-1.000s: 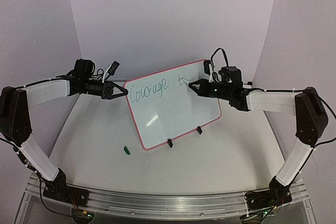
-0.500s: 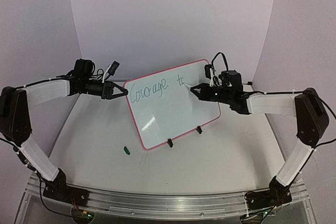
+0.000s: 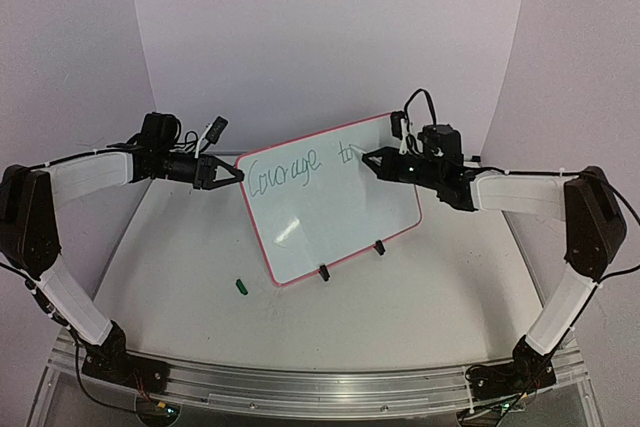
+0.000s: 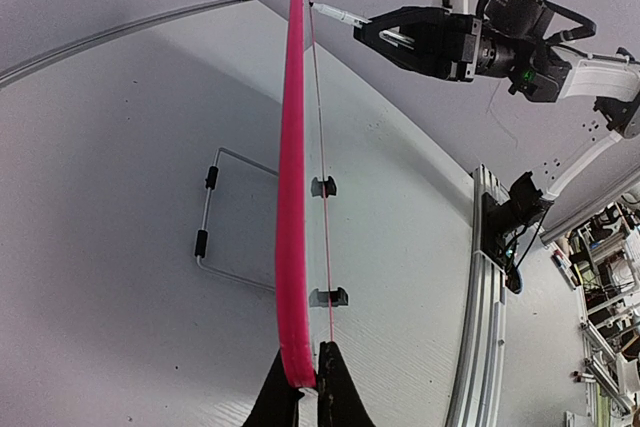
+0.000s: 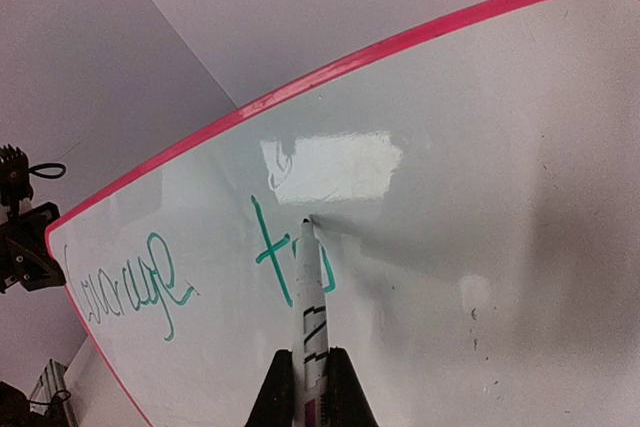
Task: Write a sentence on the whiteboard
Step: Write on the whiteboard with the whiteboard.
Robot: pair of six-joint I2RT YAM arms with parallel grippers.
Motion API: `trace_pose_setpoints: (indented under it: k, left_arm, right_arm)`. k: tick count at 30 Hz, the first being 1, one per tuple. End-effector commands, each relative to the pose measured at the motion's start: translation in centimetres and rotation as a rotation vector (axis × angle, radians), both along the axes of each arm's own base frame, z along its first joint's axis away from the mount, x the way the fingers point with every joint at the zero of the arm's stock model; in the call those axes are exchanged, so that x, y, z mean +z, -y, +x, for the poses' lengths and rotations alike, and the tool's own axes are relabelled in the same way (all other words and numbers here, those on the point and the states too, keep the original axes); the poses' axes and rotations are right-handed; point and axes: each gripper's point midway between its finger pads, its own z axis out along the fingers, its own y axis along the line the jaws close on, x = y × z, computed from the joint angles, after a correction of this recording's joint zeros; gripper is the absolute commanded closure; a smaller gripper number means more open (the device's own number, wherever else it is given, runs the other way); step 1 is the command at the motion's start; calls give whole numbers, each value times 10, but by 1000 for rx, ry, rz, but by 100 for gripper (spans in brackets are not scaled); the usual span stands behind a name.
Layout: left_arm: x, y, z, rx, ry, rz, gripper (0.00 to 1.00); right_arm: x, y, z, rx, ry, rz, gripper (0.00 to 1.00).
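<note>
The whiteboard [image 3: 340,217], white with a red-pink frame, stands tilted on two black clip feet [image 3: 324,272] in the middle of the table. My left gripper [image 3: 237,175] is shut on its upper left corner; the left wrist view shows the board edge-on [image 4: 295,197] between the jaws of that gripper [image 4: 308,379]. The sentence [image 3: 285,169] reads "Courage to" in green cursive. My right gripper [image 3: 366,160] is shut on a white marker [image 5: 310,287], whose tip touches the board [image 5: 480,147] at the top of the "o" [image 5: 325,267]. The marker points forward out of that gripper [image 5: 311,379].
A small green marker cap [image 3: 241,286] lies on the table in front of the board's left corner. A wire stand [image 4: 215,217] rests on the table behind the board. An aluminium rail [image 3: 300,387] runs along the near edge. Backdrop walls close in on three sides.
The right gripper dipped and then rose slightly with the marker, adding an "o" after the "t". The left arm and the board have stayed still.
</note>
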Motion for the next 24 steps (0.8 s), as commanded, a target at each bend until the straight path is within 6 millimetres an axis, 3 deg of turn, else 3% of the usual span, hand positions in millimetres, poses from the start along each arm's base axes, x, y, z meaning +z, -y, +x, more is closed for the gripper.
trace_pose_setpoints:
  k: [1,5,17,24]
  left_arm:
    - [-2,8,-4,-32,77,48,100]
    - [-2,8,-4,-32,77,50,100]
    - [0,7,-5,-32,81,49,100]
    - [-1,8,-6,-31,79,52,100]
  right_arm:
    - [9,-4,6,16,31,12,100]
    - [11,-1,1,16,32,12,100]
    - [48,26,-32,-20,86,17,100]
    - [44,43,-33,-18,67,-1,100]
